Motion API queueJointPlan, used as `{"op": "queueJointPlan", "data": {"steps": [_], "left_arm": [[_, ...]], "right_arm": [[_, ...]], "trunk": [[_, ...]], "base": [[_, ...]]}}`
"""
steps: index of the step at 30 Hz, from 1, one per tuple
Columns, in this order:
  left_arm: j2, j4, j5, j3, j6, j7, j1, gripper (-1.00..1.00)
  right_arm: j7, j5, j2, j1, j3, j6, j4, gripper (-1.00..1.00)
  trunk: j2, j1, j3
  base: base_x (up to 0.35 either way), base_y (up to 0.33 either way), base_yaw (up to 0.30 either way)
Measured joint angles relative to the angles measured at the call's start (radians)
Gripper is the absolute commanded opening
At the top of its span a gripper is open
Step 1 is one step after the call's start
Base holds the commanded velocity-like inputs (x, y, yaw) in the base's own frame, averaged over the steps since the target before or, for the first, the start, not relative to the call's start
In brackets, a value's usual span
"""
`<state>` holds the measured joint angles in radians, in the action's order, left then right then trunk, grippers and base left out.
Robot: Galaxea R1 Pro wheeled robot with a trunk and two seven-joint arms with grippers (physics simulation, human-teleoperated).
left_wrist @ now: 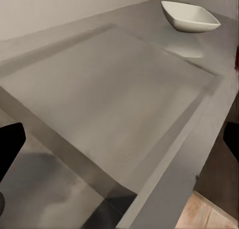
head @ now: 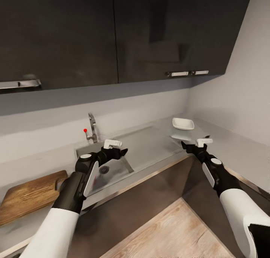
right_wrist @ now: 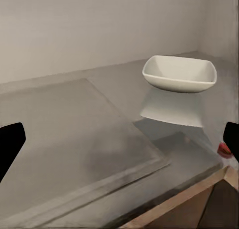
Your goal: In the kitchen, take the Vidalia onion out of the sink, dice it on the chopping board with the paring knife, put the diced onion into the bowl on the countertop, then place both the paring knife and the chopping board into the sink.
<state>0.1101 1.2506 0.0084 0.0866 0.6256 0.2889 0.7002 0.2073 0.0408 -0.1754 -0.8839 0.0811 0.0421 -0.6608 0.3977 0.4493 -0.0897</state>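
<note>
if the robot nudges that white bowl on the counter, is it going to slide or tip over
The bowl probably slides rather than tips: it looks shallow and wide, sitting flat. The countertop is glossy enough to mirror it, so grip is likely low. Its thin sloping walls suggest a light, possibly breakable dish.

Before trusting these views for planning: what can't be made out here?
- Inside of the grey steel sink: head view, largely covered by the left gripper; no onion discernible.
- Brown wooden chopping board: cut off at the frame's left edge.
- Small red object: right wrist view, half hidden behind a fingertip; unidentifiable.

Chopping board (head: 28,194): left end cut off by frame edge. Sink (head: 112,168) basin partly hidden behind left arm; contents indistinct.
</note>
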Motion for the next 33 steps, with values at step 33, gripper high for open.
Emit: {"op": "queueJointPlan", "data": {"steps": [33], "left_arm": [[0.002, -0.006, 0.0, 0.001, -0.006, 0.016, 0.0, 1.0]], "right_arm": [[0.0, 0.001, 0.002, 0.0, 0.002, -0.034, 0.001, 1.0]], "trunk": [[0.0, 0.0, -0.001]], "base": [[0.238, -0.156, -0.093]]}}
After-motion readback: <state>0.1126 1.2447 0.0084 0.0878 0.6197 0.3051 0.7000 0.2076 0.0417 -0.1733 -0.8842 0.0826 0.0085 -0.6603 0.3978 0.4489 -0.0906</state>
